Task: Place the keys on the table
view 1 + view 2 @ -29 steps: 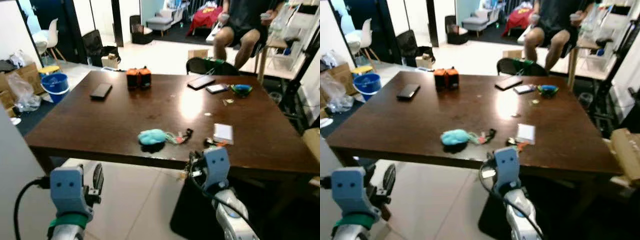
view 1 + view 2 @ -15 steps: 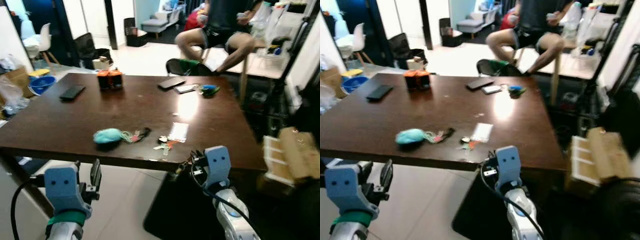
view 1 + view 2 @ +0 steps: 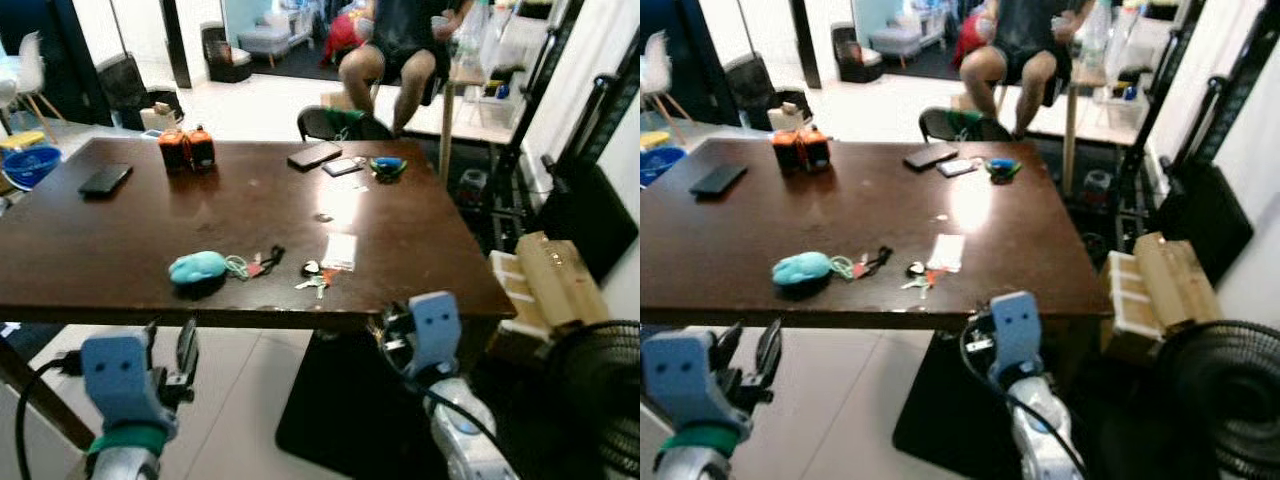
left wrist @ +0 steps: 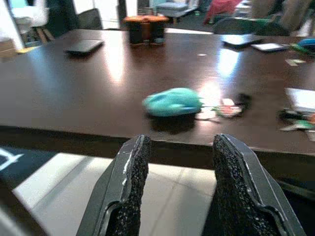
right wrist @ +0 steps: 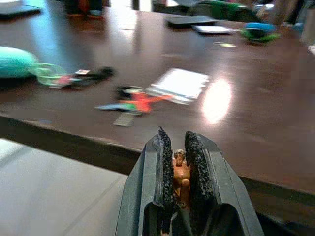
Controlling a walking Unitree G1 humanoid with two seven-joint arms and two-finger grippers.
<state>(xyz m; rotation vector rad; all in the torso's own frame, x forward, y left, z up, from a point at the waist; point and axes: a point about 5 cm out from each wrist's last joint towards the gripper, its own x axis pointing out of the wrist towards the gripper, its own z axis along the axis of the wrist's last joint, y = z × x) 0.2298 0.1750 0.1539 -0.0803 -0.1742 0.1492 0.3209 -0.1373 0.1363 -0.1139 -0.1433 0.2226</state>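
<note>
My right gripper (image 5: 176,140) is shut on a small orange key charm (image 5: 180,169), held just below and in front of the near edge of the dark wooden table (image 3: 120,220). In the left eye view that gripper (image 3: 386,326) sits under the table's front right corner. My left gripper (image 4: 179,147) is open with nothing in it, low in front of the table edge, its fingers (image 4: 133,167) pointing at a teal plush keychain (image 4: 172,102). Another set of keys (image 3: 313,282) lies on the table beside a white card (image 3: 340,251).
A black phone (image 3: 104,179), two orange objects (image 3: 186,149), more phones (image 3: 315,155) and a blue-green item (image 3: 388,166) lie further back. A person (image 3: 395,40) sits beyond the table. Cardboard boxes (image 3: 550,285) and a black fan (image 3: 590,400) stand at the right. A black mat (image 3: 330,400) lies under the table.
The camera has swung to the right, so the table has slid left and boxes and a fan have come into view. Both grippers keep their pose before the table edge.
</note>
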